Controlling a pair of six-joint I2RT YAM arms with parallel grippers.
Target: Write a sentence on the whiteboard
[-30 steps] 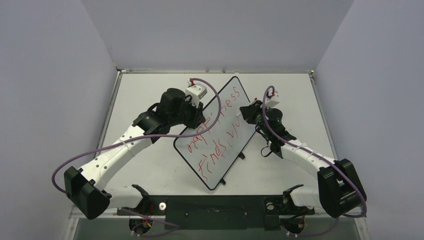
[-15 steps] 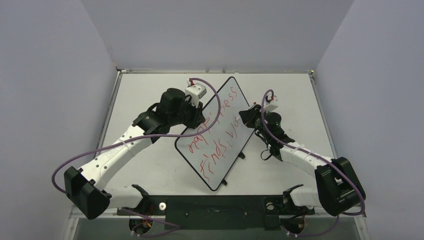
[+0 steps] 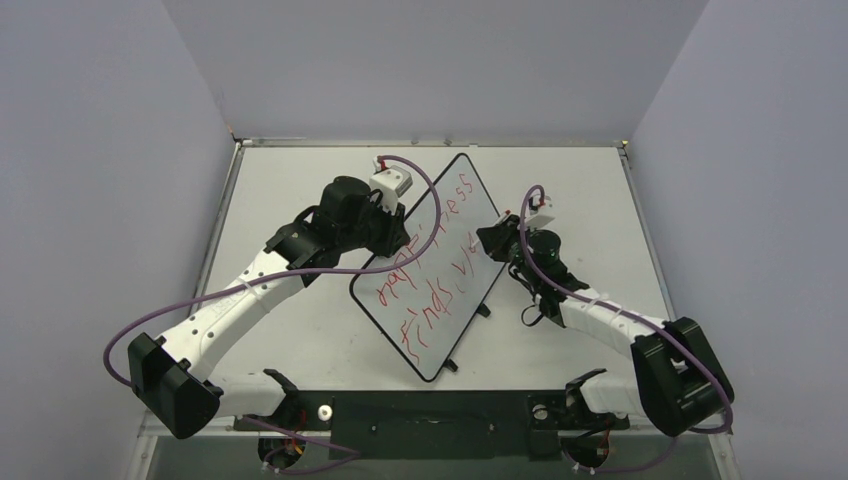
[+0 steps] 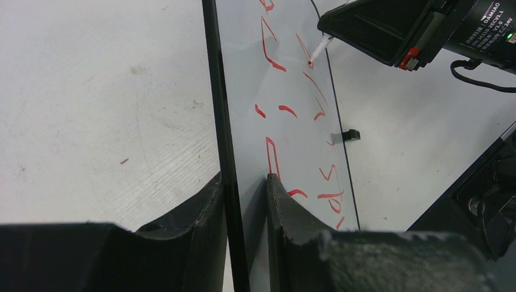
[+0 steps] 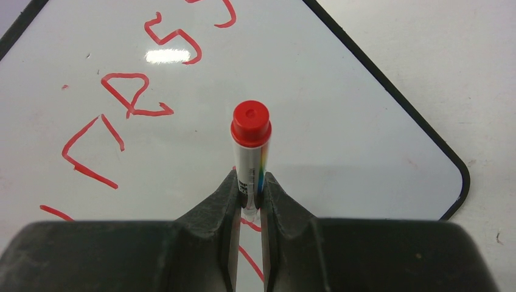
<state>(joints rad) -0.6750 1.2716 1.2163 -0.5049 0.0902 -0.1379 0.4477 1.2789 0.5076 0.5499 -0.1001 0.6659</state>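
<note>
The whiteboard (image 3: 432,330) is held tilted diagonally over the table, glossy white with a thin black rim. Two rough lines of red lettering, the sentence (image 3: 428,268), run along it. My left gripper (image 3: 400,226) is shut on the whiteboard's left rim (image 4: 226,121), with one finger (image 4: 204,210) outside it and the other on the writing face. My right gripper (image 3: 490,240) is shut on a red-capped marker (image 5: 251,131). The marker's tip (image 4: 311,61) touches the board face (image 5: 341,115) among the last red strokes (image 5: 131,94).
Two small black clips (image 3: 483,311) (image 3: 449,365) stick out from the board's right long edge. The matte white tabletop (image 3: 290,190) is walled on three sides. A black base rail (image 3: 430,410) runs along the near edge. Purple cables loop over both arms.
My right gripper with the marker has moved slightly toward the near edge along the board. The left gripper has stayed put, and the board has turned slightly.
</note>
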